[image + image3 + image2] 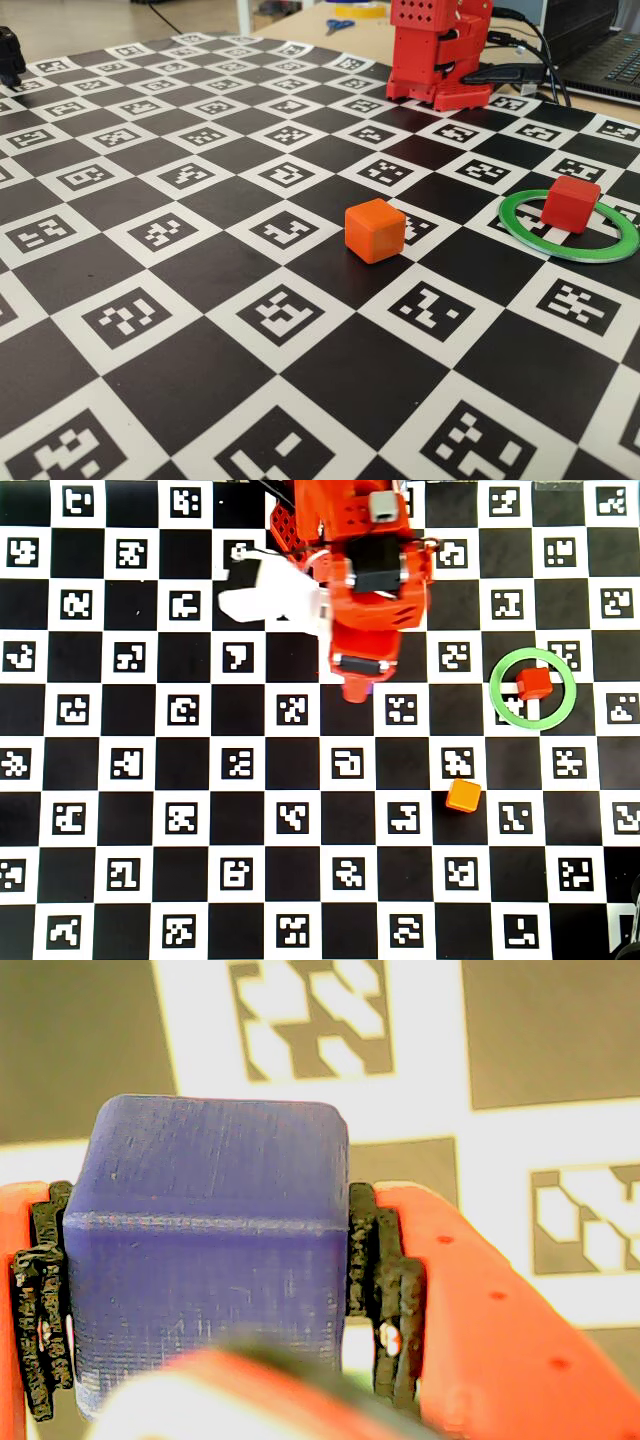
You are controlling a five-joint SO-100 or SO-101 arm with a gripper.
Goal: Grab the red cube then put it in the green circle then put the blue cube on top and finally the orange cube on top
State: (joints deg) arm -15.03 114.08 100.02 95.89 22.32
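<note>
One blue cube (205,1260) clamped between both claw (205,1300) pads, claw closed on its sides, checkered board (540,1030) beyond

Checkerboard mat (200,270): black and white squares, each white square bearing a black coded marker. Green circle (610,247): bright green. Red cube (571,204): matte red. Orange cube (375,230): bright orange. Blue cube (205,1260): deep blue. Gripper (205,1290): orange-red fingers, black pads.
</note>
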